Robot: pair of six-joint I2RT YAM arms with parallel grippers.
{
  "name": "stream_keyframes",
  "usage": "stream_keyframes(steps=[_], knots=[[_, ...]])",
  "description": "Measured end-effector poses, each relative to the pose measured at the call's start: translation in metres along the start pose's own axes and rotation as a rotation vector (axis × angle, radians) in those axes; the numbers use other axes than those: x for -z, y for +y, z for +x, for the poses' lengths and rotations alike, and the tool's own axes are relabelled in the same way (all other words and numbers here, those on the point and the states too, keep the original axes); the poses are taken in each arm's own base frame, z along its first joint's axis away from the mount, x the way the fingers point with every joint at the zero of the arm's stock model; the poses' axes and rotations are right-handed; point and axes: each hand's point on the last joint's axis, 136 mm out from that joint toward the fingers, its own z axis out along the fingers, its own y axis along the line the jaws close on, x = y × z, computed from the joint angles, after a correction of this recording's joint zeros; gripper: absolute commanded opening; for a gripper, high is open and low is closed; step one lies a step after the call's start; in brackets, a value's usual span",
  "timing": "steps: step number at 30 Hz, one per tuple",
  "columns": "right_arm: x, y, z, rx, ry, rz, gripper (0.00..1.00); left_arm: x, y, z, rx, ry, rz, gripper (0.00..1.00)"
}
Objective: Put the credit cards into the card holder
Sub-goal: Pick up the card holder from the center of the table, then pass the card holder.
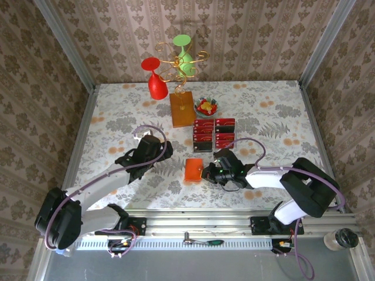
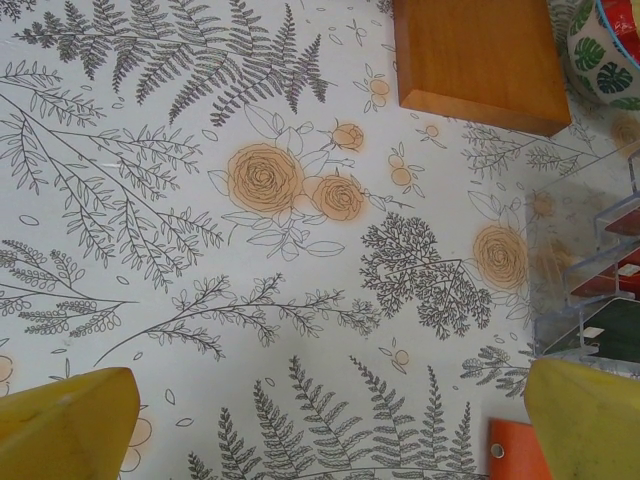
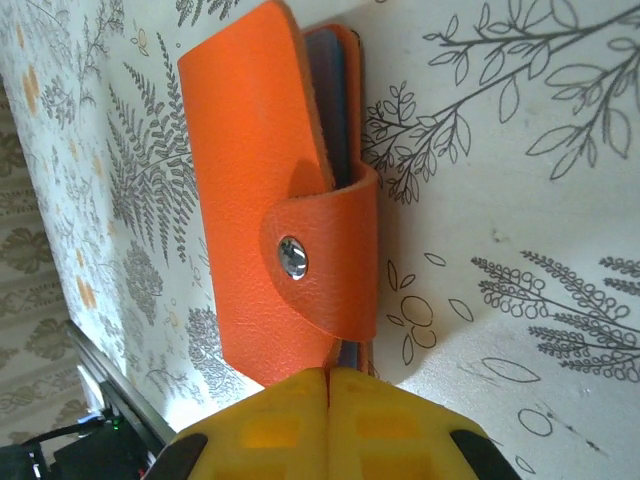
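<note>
The orange card holder (image 1: 194,170) lies snapped closed on the floral cloth at mid-table. In the right wrist view the card holder (image 3: 270,200) shows its strap and metal snap, with inner sleeves peeking out at its edge. My right gripper (image 1: 206,172) is at the holder's right edge; its yellow jaws (image 3: 328,372) are pressed together, pinching the cover's edge. The red credit cards (image 1: 214,133) stand in a clear tiered rack behind the holder, and the cards (image 2: 610,300) appear at the right of the left wrist view. My left gripper (image 1: 166,149) hovers wide open (image 2: 325,372) over bare cloth, left of the holder's corner (image 2: 515,455).
A brown wooden block (image 1: 182,109) (image 2: 480,60) stands behind the rack, with a bowl of candies (image 1: 206,106) (image 2: 605,50) beside it. A red glass (image 1: 155,82) and a green glass (image 1: 184,55) on a gold wire stand sit at the back.
</note>
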Motion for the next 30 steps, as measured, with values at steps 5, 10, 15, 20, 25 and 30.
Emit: stream_keyframes(steps=[5,10,15,20,25,30], knots=[[0.009,0.002,-0.002,-0.009,0.002,-0.033,0.0,0.008,-0.01,-0.004,-0.002,-0.004,0.06,1.0],[0.036,0.036,-0.014,0.027,-0.036,-0.152,0.0,0.014,-0.032,-0.005,0.006,0.017,0.171,1.0],[0.062,0.072,-0.027,0.06,-0.07,-0.266,0.0,0.018,-0.059,-0.011,0.02,0.034,0.284,1.0],[0.081,0.097,-0.037,0.078,-0.096,-0.342,0.0,0.021,-0.082,-0.017,0.066,0.044,0.385,1.0],[0.094,0.119,-0.043,0.082,-0.106,-0.397,0.0,0.022,-0.099,-0.021,0.135,0.056,0.465,1.0],[0.102,0.135,-0.048,0.078,-0.113,-0.432,0.0,0.022,-0.114,-0.026,0.203,0.061,0.533,1.0]])
